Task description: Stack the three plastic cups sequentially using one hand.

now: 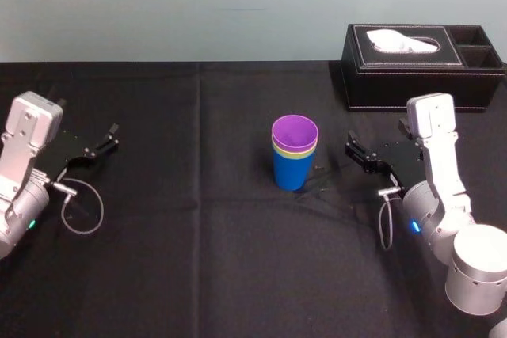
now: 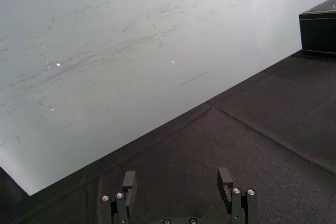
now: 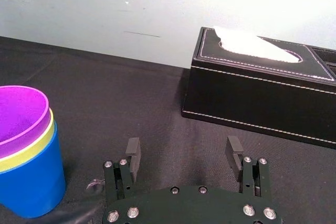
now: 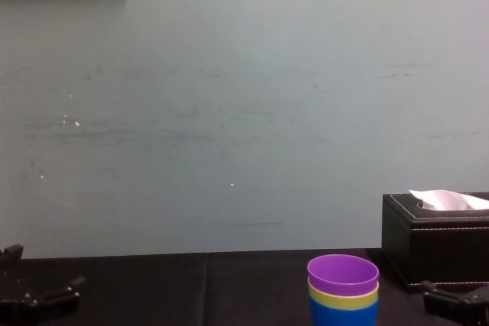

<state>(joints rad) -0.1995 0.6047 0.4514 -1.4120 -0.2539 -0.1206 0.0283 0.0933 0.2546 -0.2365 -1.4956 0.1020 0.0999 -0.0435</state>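
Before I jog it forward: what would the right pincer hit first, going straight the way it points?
Probably the tissue box: the right pincer aims at its near left part, over bare tablecloth. The box's near corner could be close.

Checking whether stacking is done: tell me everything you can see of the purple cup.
The purple cup is a smooth, tapered plastic tumbler, upright, mouth up, empty. It is nested on top of the stack, inside the yellow-green cup, which sits in the blue cup; its rim band and inside are visible. The stack stands mid-table on the black cloth. The right end effector is beside it, open, not touching.
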